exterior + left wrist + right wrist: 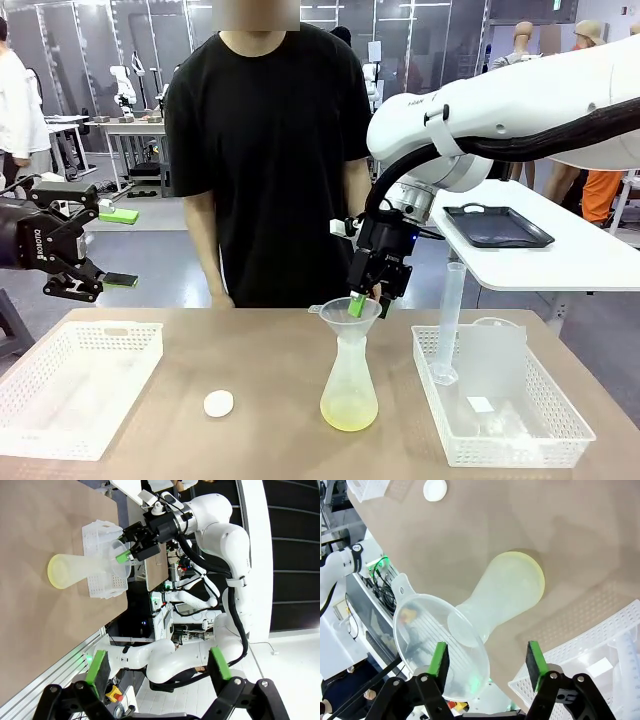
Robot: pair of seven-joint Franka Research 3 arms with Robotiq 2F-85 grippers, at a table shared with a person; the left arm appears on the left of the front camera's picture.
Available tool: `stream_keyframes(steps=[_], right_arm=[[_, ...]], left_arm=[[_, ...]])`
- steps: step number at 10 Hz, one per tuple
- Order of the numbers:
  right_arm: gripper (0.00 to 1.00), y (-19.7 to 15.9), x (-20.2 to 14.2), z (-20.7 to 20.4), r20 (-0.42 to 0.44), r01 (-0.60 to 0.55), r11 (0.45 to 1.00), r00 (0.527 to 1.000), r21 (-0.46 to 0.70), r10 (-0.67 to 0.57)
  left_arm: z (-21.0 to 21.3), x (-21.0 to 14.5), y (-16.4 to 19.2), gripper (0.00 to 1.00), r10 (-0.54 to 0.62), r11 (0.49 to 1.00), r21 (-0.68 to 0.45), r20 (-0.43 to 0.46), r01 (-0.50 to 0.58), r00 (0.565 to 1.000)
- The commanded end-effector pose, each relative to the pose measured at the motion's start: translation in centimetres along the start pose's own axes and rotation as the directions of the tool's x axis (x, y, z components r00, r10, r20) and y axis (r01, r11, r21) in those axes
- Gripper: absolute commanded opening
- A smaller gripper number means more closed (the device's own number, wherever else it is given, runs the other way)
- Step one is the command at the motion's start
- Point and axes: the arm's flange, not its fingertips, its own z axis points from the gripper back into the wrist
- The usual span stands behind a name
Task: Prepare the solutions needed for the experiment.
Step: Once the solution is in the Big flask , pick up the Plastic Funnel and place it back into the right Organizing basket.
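The frosted conical flask (pixel 349 375) stands mid-table with the solutions (pixel 349 412), a shallow pale yellow-green layer, at its bottom. A clear funnel (pixel 345 316) sits in its neck. My right gripper (pixel 370 302) hangs open over the funnel's far rim, one green pad dipping inside it. In the right wrist view its fingers (pixel 439 661) straddle the rim of the funnel (pixel 432 640) above the flask (pixel 505 597). My left gripper (pixel 118 248) hovers open and empty beyond the table's left end; in its own view the pads (pixel 97 665) stand wide apart, far from the flask (pixel 75 570).
A small white cap (pixel 218 403) lies left of the flask. A white basket (pixel 75 385) sits at the left; another basket (pixel 545 420) at the right holds an upright graduated cylinder (pixel 450 320). A person in black stands at the far edge.
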Motion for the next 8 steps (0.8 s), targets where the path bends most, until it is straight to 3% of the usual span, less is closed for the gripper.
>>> stream_keyframes(steps=[1,8], right_arm=[[0.67,0.08,0.95,0.56,-0.024,0.024,1.000,0.999,-0.015,-0.024],[0.16,0.22,1.23,0.20,-0.047,0.025,1.000,0.999,-0.005,-0.025]], left_arm=[[-0.22,0.01,-0.34,1.00,0.002,1.000,-0.027,0.004,-0.001,1.000],[-0.22,0.01,-0.34,1.00,0.002,1.000,-0.027,0.004,-0.001,1.000]])
